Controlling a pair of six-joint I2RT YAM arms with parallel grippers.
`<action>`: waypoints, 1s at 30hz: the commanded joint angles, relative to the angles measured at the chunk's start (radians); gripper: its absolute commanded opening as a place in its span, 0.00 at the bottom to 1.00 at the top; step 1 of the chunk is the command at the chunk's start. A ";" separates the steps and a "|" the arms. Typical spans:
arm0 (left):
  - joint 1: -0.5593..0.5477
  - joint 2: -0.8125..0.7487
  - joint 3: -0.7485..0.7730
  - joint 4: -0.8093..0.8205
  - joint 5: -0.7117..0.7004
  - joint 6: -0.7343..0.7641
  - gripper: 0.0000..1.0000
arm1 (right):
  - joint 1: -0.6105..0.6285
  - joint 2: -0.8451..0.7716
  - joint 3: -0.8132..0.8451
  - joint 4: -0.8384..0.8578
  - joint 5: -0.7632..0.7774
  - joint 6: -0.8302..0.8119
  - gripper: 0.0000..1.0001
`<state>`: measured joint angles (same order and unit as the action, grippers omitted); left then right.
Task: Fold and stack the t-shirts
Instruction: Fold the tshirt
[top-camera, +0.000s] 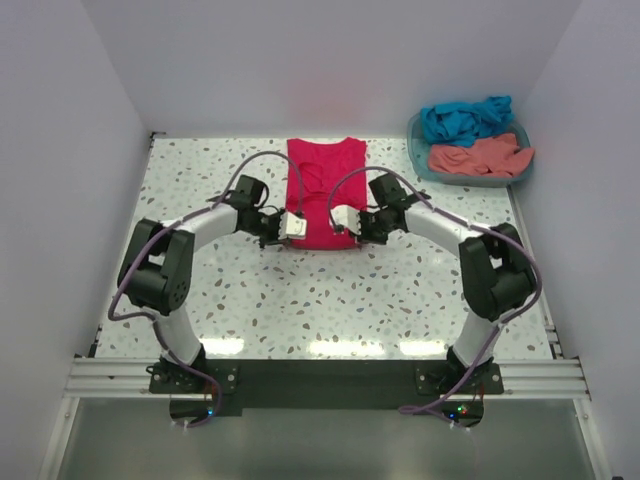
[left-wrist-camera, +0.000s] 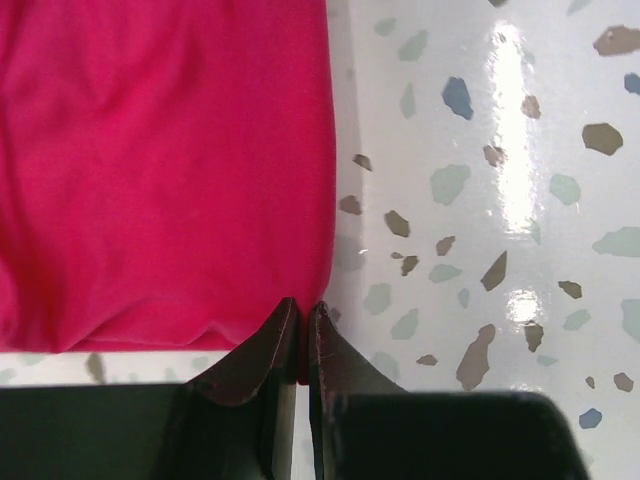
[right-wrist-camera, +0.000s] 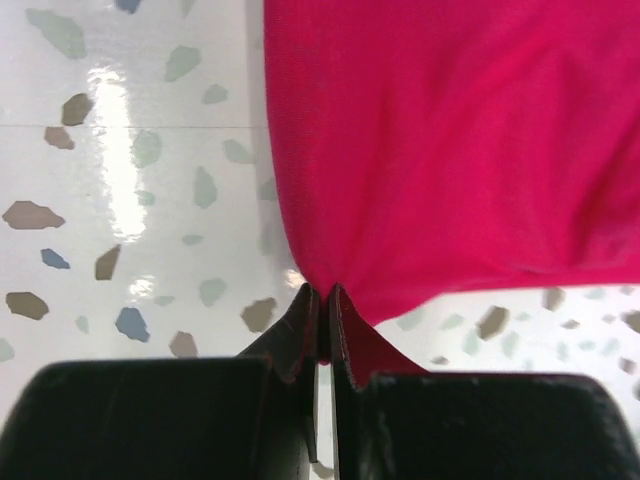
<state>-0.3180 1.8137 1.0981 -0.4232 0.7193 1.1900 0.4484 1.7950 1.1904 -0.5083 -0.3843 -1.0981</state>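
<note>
The crimson-pink t-shirt (top-camera: 324, 185) lies flat in a narrow folded strip at the back middle of the table. My left gripper (top-camera: 291, 228) is shut on its near left corner, and the cloth (left-wrist-camera: 160, 170) shows pinched between the jaws in the left wrist view (left-wrist-camera: 303, 312). My right gripper (top-camera: 348, 222) is shut on the near right corner, with the cloth (right-wrist-camera: 450, 140) pinched and slightly lifted in the right wrist view (right-wrist-camera: 324, 297). The teal-blue t-shirt (top-camera: 465, 118) and the salmon-coral t-shirt (top-camera: 478, 156) lie crumpled in the basket.
The teal plastic basket (top-camera: 415, 150) stands at the back right corner. White walls close in the table on three sides. A speckled terrazzo tabletop (top-camera: 330, 300) stretches between the shirt and the arm bases.
</note>
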 joint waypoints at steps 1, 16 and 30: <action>0.020 -0.094 0.089 -0.028 0.026 -0.075 0.00 | -0.033 -0.095 0.090 -0.041 -0.033 0.030 0.00; -0.150 -0.427 -0.124 -0.298 0.041 -0.050 0.00 | 0.004 -0.417 -0.103 -0.324 -0.090 -0.063 0.00; -0.173 -0.492 0.078 -0.615 0.100 -0.098 0.00 | 0.035 -0.472 0.086 -0.679 -0.154 -0.078 0.00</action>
<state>-0.5449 1.2396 1.0920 -0.9573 0.8150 1.0740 0.5014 1.2480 1.2205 -1.1229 -0.5293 -1.1339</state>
